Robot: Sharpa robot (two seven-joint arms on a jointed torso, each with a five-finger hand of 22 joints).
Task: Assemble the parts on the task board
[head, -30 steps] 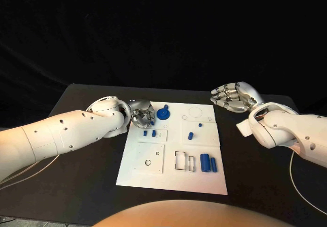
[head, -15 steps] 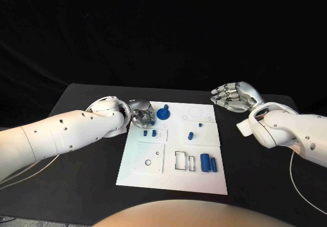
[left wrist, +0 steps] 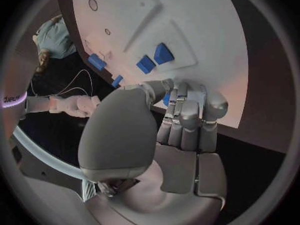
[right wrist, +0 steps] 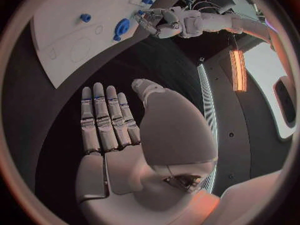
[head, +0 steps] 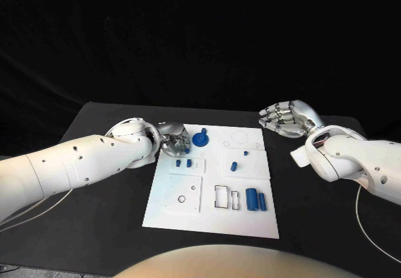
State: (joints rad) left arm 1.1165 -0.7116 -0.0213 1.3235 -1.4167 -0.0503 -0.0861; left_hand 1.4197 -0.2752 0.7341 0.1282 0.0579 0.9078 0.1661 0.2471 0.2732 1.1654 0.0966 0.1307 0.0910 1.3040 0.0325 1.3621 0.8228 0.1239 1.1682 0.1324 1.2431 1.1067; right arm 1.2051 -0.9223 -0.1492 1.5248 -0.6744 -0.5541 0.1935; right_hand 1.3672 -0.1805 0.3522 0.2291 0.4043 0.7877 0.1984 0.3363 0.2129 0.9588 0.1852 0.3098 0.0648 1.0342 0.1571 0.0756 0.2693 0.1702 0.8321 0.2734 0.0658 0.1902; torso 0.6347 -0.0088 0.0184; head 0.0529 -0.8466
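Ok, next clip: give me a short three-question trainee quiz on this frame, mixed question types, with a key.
1. True or false: the right hand holds a blue part.
2. Which hand is at the task board's far left corner, beside the blue gear-like part? A) left hand B) right hand C) neither
3. Fill in: the two long blue parts lie side by side near the board's ____ edge, next to the rectangular slots.

Key: 1 false, it holds nothing, fingers open, off the board's far right corner. 2 A. 3 right.
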